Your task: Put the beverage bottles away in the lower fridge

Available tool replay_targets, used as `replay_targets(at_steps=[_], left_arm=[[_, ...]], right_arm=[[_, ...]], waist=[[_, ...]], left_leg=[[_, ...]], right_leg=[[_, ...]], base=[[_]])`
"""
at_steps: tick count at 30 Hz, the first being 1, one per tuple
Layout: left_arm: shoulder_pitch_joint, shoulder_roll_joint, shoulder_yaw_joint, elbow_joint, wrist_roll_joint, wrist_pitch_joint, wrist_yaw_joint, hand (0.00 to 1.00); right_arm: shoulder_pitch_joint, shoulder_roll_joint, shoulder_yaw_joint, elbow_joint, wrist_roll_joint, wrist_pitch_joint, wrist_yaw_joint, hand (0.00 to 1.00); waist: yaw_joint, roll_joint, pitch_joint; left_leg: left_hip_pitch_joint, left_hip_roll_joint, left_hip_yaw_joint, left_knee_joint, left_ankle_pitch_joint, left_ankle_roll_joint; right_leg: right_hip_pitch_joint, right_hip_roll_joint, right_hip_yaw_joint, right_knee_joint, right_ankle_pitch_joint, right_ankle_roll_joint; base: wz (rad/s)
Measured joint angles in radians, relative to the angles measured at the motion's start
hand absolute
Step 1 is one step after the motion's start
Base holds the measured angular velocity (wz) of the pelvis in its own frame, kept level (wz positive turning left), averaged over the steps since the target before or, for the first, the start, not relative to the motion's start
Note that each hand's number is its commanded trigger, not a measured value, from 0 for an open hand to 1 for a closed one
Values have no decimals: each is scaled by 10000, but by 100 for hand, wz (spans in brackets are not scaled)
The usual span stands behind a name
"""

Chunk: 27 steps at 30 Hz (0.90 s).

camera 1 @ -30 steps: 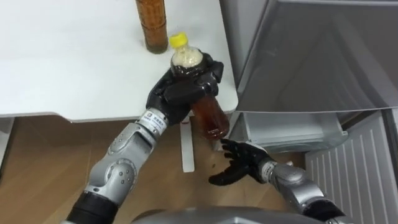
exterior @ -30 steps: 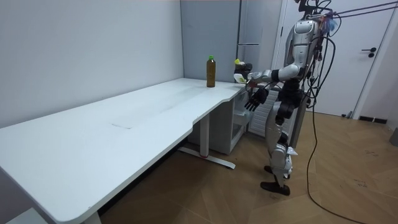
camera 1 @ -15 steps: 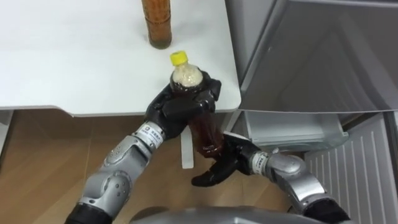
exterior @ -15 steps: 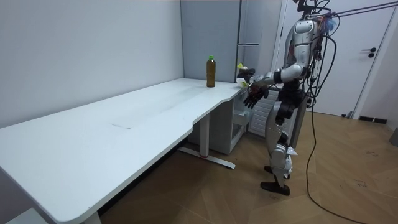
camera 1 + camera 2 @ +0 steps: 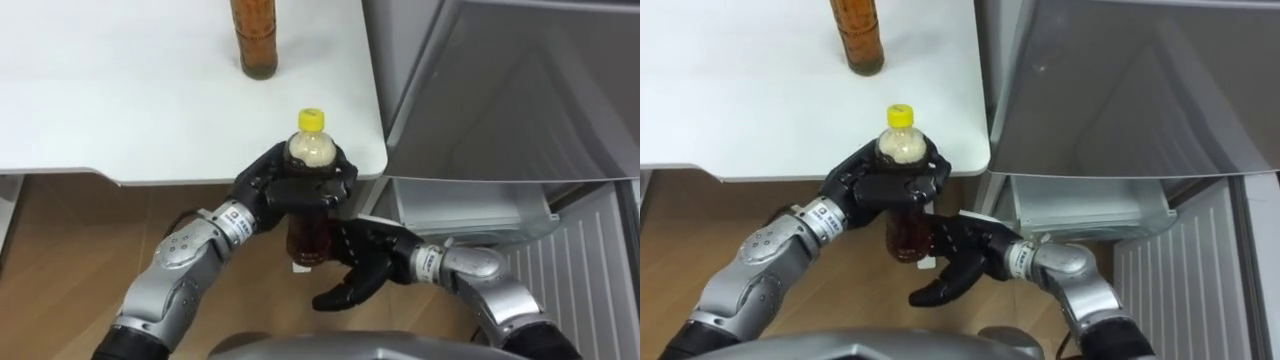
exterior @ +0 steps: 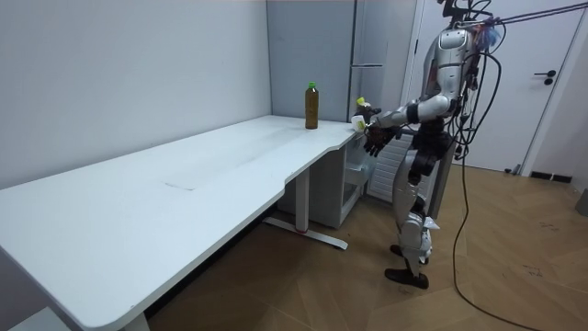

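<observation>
Left arm comes in from the lower left of the eye views, forearm angled up toward frame centre. Left hand point(image 5: 285, 186) is wrapped round the upper body of the yellow-capped bottle point(image 5: 306, 238), fingers curled over the shoulder just under the cap. The bottle is upright, off the table point(image 5: 120, 100), in front of the table's near right corner, at centre frame.

Right arm comes in from the lower right, forearm roughly level. Right hand point(image 5: 366, 263) has its fingers spread and relaxed, palm turned toward the bottle's lower half, just right of and below it. Whether it touches the bottle: cannot tell.

Hidden: the bottle's midsection is covered by the left hand; cap, pale neck and amber lower part show. Its base overlaps the right hand's fingers.

Second bottle point(image 5: 252, 38) stands on the table at top centre, its top cut by the frame edge, well apart from both hands.

Lower fridge compartment point(image 5: 470, 205) stands open at right of centre, its ribbed door point(image 5: 575, 270) swung toward the lower right. The held bottle is outside it, to its left.

Room view: robot stands upright at the table's far end beside the fridge, both hands raised before its chest.
</observation>
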Motion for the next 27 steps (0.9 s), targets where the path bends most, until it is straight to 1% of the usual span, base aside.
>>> replay_targets(at_steps=[2, 7, 9, 12, 13, 17, 21, 25, 27], left_arm=[[0, -19, -14, 0, 510, -4, 0, 100], [2, -5, -20, 0, 956, -61, -2, 100], [2, -2, -38, 1, 959, -88, 0, 100], [2, 31, -130, 2, 953, -233, 19, 100], [2, 67, -204, 2, 952, -314, 36, 100], [7, 71, -368, 3, 917, -375, 39, 100], [15, 69, -416, 3, 917, -390, 46, 100], [16, 80, -469, 106, 919, -428, -50, 100], [21, 80, -473, 168, 919, -428, -65, 100]], right_arm=[[88, -36, -2, -240, 292, -6, 258, 0], [88, -69, -9, -237, 744, -14, 426, 0], [88, -79, -3, -235, 822, -14, 434, 0], [95, -133, 10, -214, 1355, -14, 421, 0], [94, -135, 71, -212, 1513, -17, 387, 0], [94, -119, 88, -203, 2138, -17, 261, 0], [114, -91, 108, -203, 2248, -16, 158, 0], [238, -104, 317, -205, 2688, -11, -122, 0], [256, -106, 397, -205, 2724, -10, -220, 0]], waist=[[5, -11, -4], [6, 3, 3], [-4, 9, 8], [16, 28, 26], [29, 37, 34], [40, 30, 82], [44, 14, 87], [254, -5, 71], [276, -2, 70]], left_leg=[[-13, -1, -55, 29, 1, -1], [26, -3, -63, 46, 2, 0], [32, -5, -66, 44, 2, 0], [34, -13, -72, 18, 2, 1], [38, -13, -71, 0, 3, 2], [43, -11, -67, -17, 5, -1], [1, -9, -59, -38, 5, 0], [41, -3, -12, -88, 5, 0], [36, -4, -10, -78, 5, 0]], right_leg=[[5, 3, -27, 18, 0, 0], [18, 4, -15, 29, 0, 0], [29, 4, -7, 30, 0, -1], [49, 5, 14, 30, 0, -1], [48, 7, 3, 29, 0, 0], [19, 12, -5, 17, 0, 0], [-8, 19, 1, 12, 0, 0], [0, 47, 26, 4, 0, 0], [-1, 42, 26, 4, 0, 0]], base=[[7], [0], [0], [0], [0], [0], [0], [-3], [0]])
